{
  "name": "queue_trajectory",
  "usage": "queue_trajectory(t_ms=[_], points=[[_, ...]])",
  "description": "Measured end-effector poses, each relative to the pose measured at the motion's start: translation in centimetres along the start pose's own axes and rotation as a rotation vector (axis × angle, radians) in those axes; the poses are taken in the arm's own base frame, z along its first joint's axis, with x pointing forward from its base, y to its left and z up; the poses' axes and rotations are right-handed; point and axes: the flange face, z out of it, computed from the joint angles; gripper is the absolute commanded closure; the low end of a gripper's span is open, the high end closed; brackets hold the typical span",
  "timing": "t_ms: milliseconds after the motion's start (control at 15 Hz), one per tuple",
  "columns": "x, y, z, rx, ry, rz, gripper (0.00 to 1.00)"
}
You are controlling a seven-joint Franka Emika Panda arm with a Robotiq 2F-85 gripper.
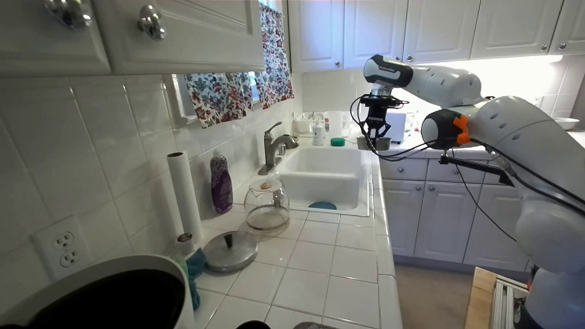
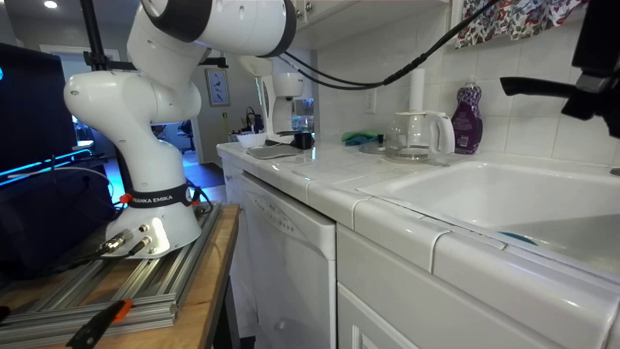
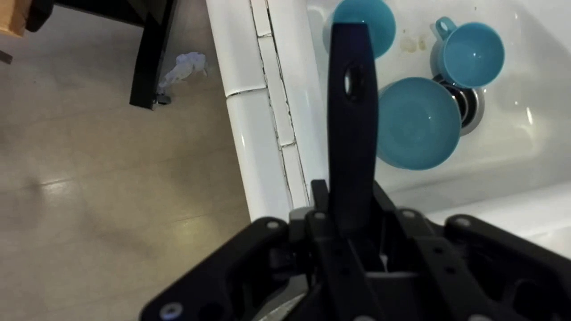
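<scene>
Pinching the black handle (image 3: 352,138), the end effector (image 3: 350,200) holds a metal saucepan (image 1: 382,144) aloft near the sink (image 1: 329,187). Likely stiff, smooth and bowl-heavy, it should be gripped near the handle's root

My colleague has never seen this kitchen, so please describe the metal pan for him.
Find the white sink, then the robot arm near it. At the arm's end, jaws grip the round pan by its black handle; unlike the grey lid, it hangs in the air.
</scene>
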Motion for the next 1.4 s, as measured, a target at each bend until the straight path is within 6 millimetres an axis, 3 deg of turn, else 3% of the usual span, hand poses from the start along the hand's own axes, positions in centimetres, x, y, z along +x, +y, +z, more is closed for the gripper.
queue_trajectory(t_ms=[67, 267, 333, 667, 1133, 1400], points=[[0.5, 0.2, 0.3, 0.001, -0.001, 0.031, 0.77], [1.2, 0.6, 0.8, 0.005, -0.003, 0.083, 0.77], [1.2, 0.6, 0.8, 0.005, -0.003, 0.088, 0.94], [1.5, 0.7, 1.3, -0.008, -0.003, 0.1, 0.94], [4.2, 1.8, 5.4, -0.059, -0.031, 0.138, 0.94], [4.3, 1.4, 6.0, -0.091, -0.007, 0.146, 0.94]])
